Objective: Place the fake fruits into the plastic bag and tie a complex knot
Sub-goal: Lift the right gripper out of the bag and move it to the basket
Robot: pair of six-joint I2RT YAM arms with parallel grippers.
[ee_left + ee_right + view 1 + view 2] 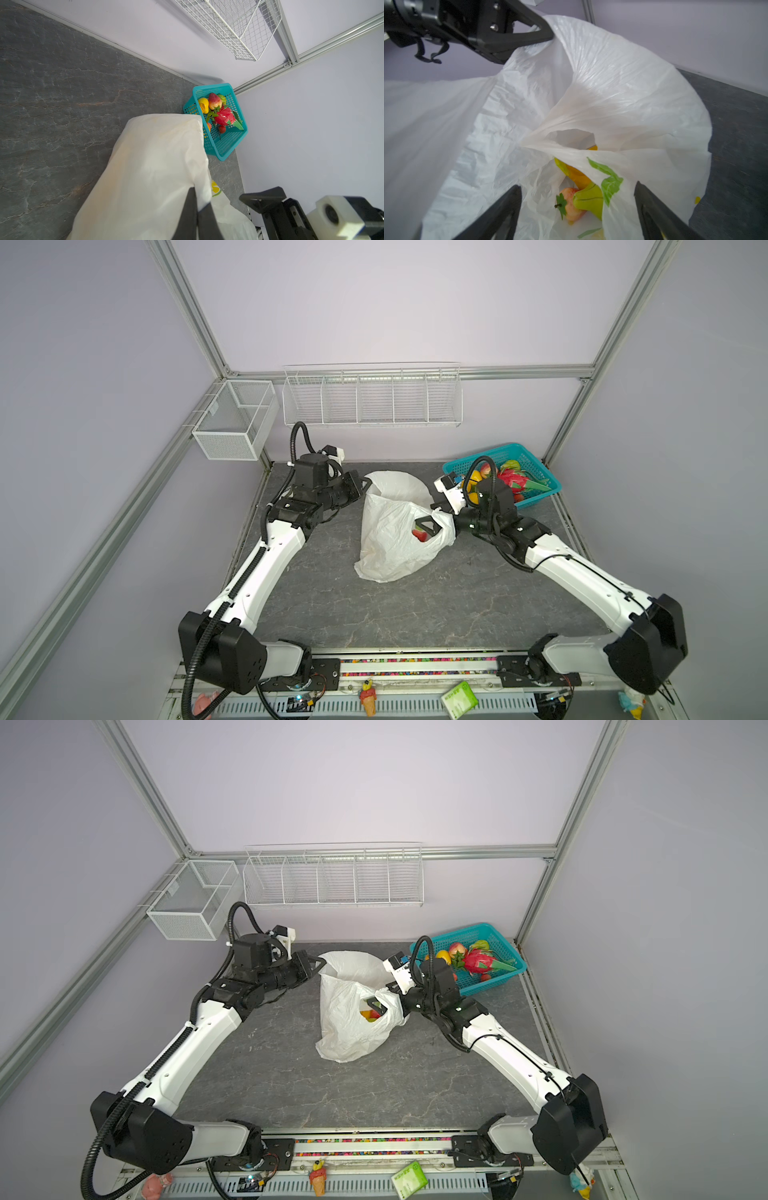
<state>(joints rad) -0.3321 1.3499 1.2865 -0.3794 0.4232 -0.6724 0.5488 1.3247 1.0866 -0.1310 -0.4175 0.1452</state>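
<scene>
So, centre-left in a top view, the left tool (365,483) is clenched on the rim of the thin white crinkly plastic bag (390,547), mid-frame. The right tool (428,526) sits released in its mouth above glossy toy fruits (572,205); I'd back out straight, not snagging film. More wait in the teal lattice basket (536,493), upper right. Underneath, dark marbled bench (332,605); lilac walls (415,302).

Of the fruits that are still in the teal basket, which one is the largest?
The pink dragon fruit with green scales, in the middle of the teal basket; the peach and the yellow fruit beside it are clearly smaller.
</scene>
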